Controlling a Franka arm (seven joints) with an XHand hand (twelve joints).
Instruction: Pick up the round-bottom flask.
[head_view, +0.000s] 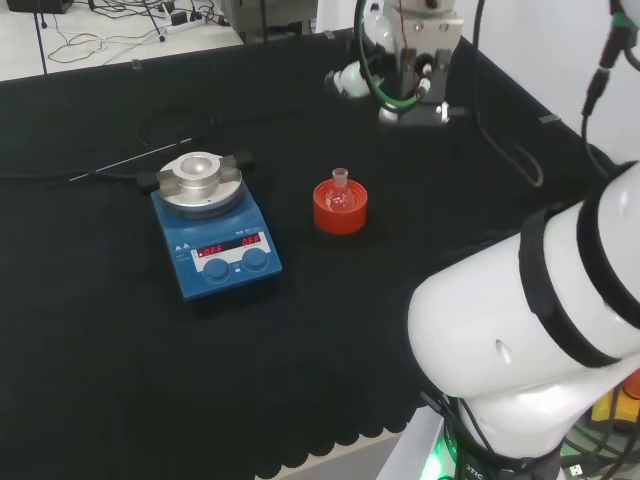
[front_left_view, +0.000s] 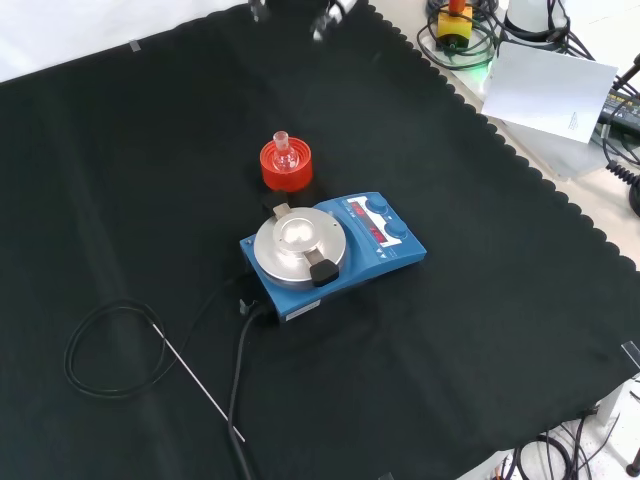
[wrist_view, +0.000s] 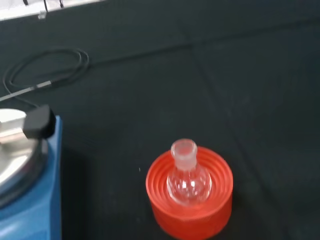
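A small clear round-bottom flask stands upright, neck up, in a red ribbed ring stand near the middle of the black cloth. The front view has the flask and its stand just beyond the stirrer. In the wrist view the flask sits close and large in the stand, and it looks empty. The hand hangs high above the far part of the bench, well apart from the flask; a bit of the hand reaches in at the front view's top edge.
A blue magnetic stirrer with a round metal top plate stands beside the stand, left of it in the head view. Its black cable coils on the cloth, and a thin metal rod lies near it.
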